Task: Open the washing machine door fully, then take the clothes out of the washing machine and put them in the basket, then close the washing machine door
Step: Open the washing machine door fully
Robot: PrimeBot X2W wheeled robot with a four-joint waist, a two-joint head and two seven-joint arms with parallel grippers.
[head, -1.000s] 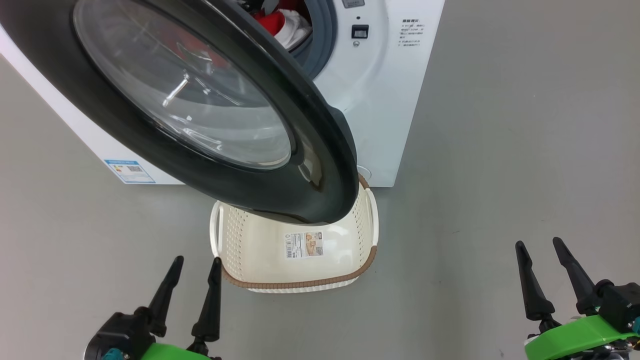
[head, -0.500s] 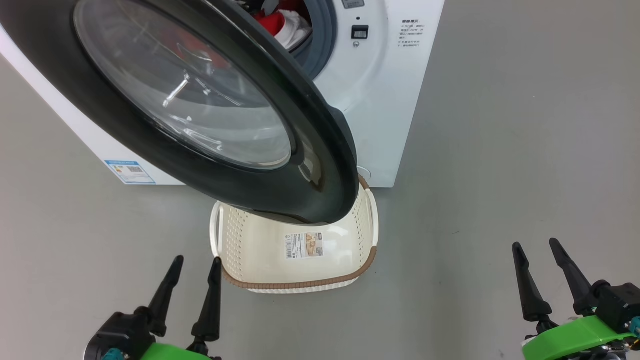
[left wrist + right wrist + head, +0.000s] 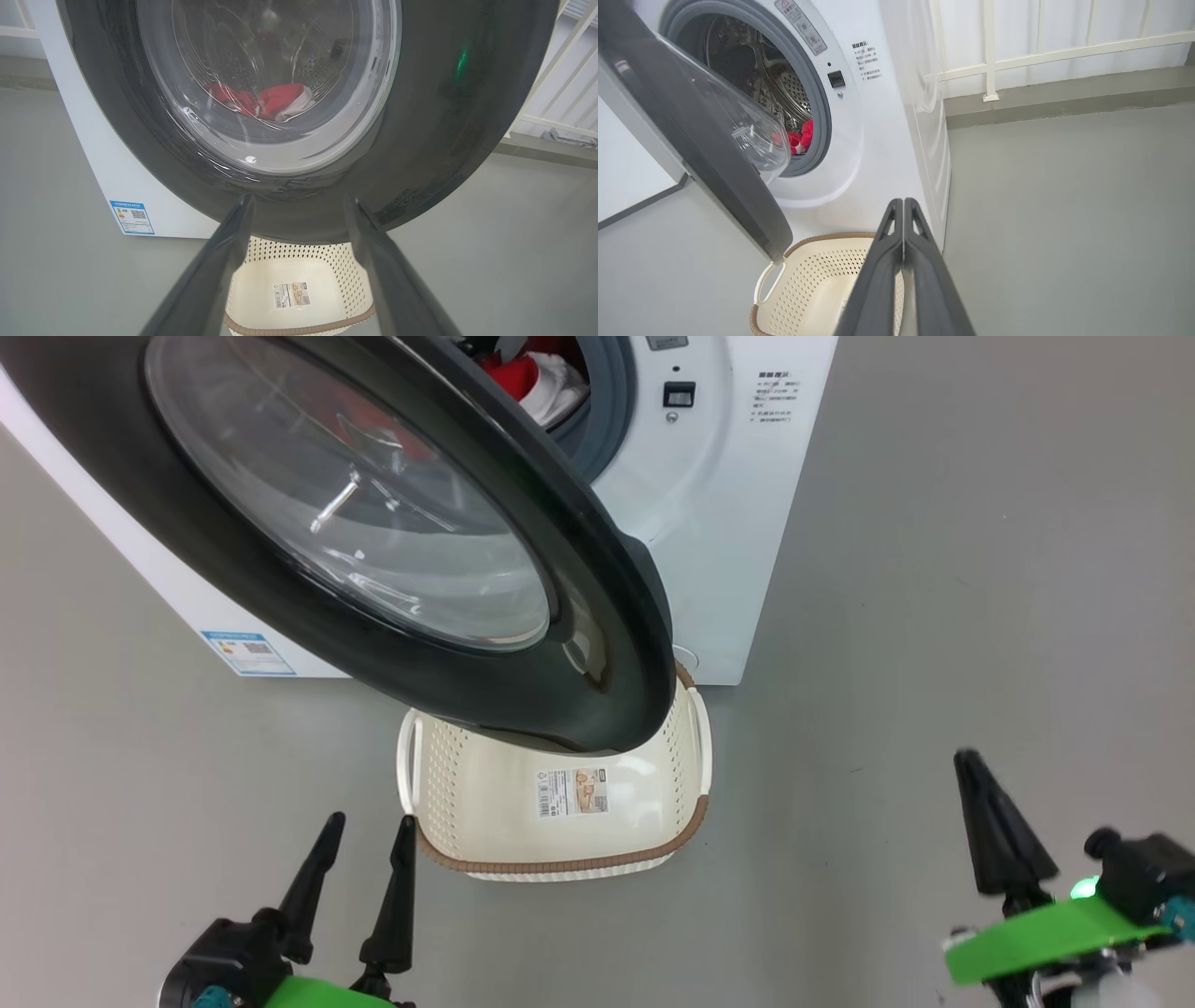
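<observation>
A: Noted: floor (image 3: 980, 569) plain grey, smooth, a few small dark specks.
B: Along its far edge?
A: Low grey kerb (image 3: 1064, 102) runs the length of it. White railing (image 3: 1045, 51) stands on the kerb, 1 post foot visible, 1 horizontal rail.
B: Left of the right wrist view?
A: White wall (image 3: 621, 154), with a dark skirting strip (image 3: 640, 204) where it meets the floor.

Inside the washing machine (image 3: 709, 569), clothes (image 3: 527, 378) — basket (image 3: 560, 864) before it, under the door (image 3: 602, 644).
</observation>
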